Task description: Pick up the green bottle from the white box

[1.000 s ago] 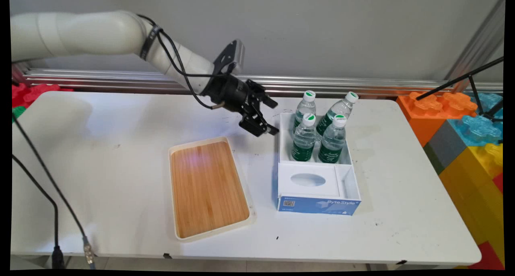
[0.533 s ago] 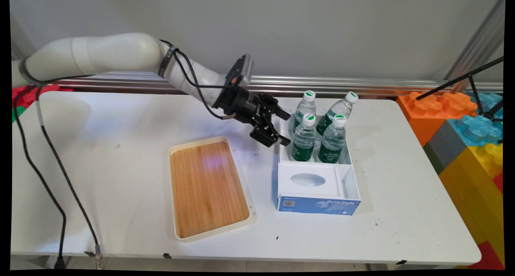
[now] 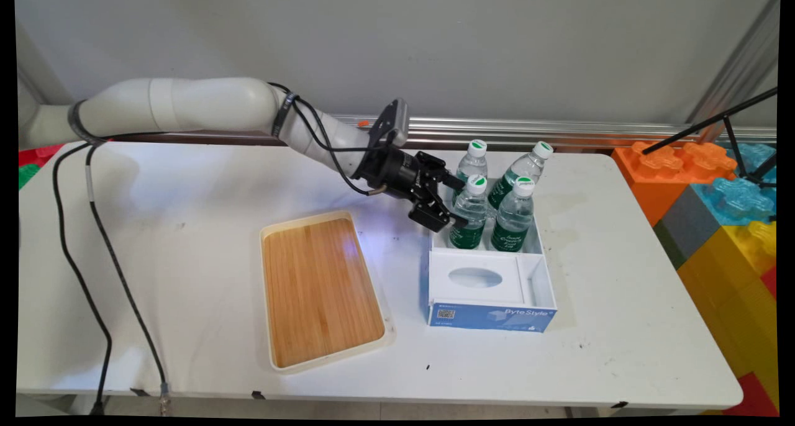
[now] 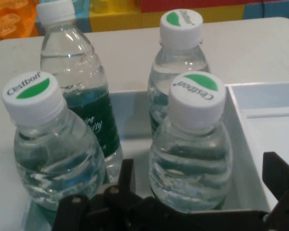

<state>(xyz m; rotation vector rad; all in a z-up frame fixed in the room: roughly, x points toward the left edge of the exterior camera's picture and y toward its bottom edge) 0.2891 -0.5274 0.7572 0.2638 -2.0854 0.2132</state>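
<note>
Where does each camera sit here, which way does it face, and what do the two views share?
Main view: fixed above the table's near side, looking across to the wall; shows the white arm and tool reaching the box.
Hand view: on the hand, looking along the open tool at four bottles; linkage and fingers show.
Shared: the front-left bottle, between the fingers.

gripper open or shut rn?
Open: in the hand view the gripper's two fingers stand apart on either side of the near-right water bottle, not yet touching it.
</note>
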